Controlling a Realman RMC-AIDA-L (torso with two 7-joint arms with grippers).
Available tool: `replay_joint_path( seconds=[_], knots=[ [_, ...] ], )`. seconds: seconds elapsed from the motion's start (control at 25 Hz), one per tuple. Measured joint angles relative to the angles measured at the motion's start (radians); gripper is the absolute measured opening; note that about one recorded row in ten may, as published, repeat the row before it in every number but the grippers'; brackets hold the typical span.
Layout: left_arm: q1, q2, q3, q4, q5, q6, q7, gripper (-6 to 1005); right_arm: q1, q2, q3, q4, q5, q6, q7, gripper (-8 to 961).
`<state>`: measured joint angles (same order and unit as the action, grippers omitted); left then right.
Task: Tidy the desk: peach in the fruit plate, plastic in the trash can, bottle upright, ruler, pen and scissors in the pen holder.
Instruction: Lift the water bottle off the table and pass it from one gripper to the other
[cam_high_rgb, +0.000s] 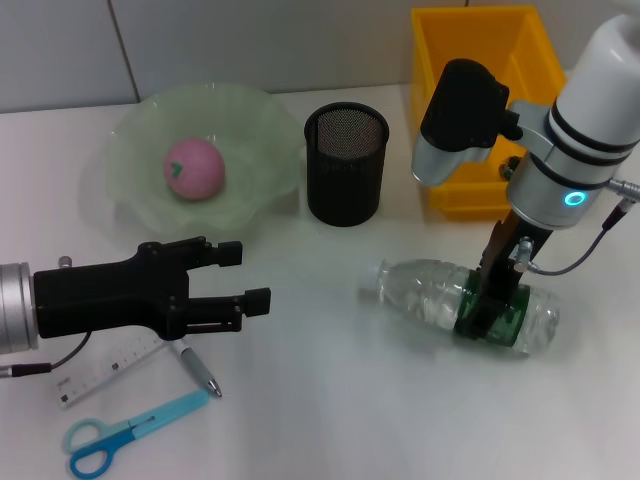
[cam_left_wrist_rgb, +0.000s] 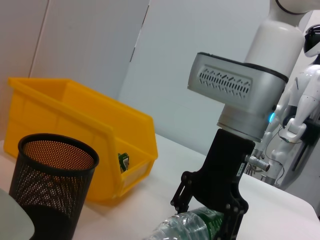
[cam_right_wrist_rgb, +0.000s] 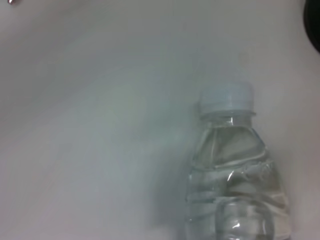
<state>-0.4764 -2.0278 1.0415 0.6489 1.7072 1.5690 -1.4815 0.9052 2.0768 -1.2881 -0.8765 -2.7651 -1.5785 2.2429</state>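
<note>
On the white worktop (cam_high_rgb: 330, 400), nearest the robot, lie the scissors (cam_high_rgb: 128, 434) with light blue handles, at the front left. Just behind them are a pen (cam_high_rgb: 197, 368) and the clear ruler (cam_high_rgb: 108, 372), whose scale marks are too small to read.

Above these hovers the left gripper (cam_high_rgb: 250, 277), its black fingers (cam_high_rgb: 253, 300) spread apart and holding nothing.

To the right, the bottle (cam_high_rgb: 460, 305) lies on its side, cap pointing left. The right gripper (cam_high_rgb: 492, 305) reaches straight down onto the bottle's dark green label, fingers (cam_left_wrist_rgb: 184, 191) straddling the bottle body and close against it. No writing on the label can be read.

Farther back, in the middle, stands the black mesh pen holder (cam_high_rgb: 345, 163). To its left, the pale green fruit plate (cam_high_rgb: 250, 180) holds the pink peach (cam_high_rgb: 194, 168). At the back right sits the yellow trash can (cam_high_rgb: 470, 195), with a small scrap visible inside it.
</note>
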Motion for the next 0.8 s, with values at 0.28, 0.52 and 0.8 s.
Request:
replay_joint_path(
  seconds=[0.28,0.52,0.8],
  knots=[
    [-0.008,0.000,0.000,0.000,0.000,-0.004,0.000,847,0.002,0.000,-0.038,0.022,-0.001,0.028,-0.005,717],
    [-0.009,0.000,-0.002,0.000,0.000,-0.006,0.000,847,0.001,0.000,-0.047,0.027,-0.001,0.036,-0.009,718],
    [-0.012,-0.002,-0.004,0.000,0.000,-0.009,0.000,847,0.007,0.000,-0.050,0.045,-0.001,0.049,-0.017,718]
  ],
)
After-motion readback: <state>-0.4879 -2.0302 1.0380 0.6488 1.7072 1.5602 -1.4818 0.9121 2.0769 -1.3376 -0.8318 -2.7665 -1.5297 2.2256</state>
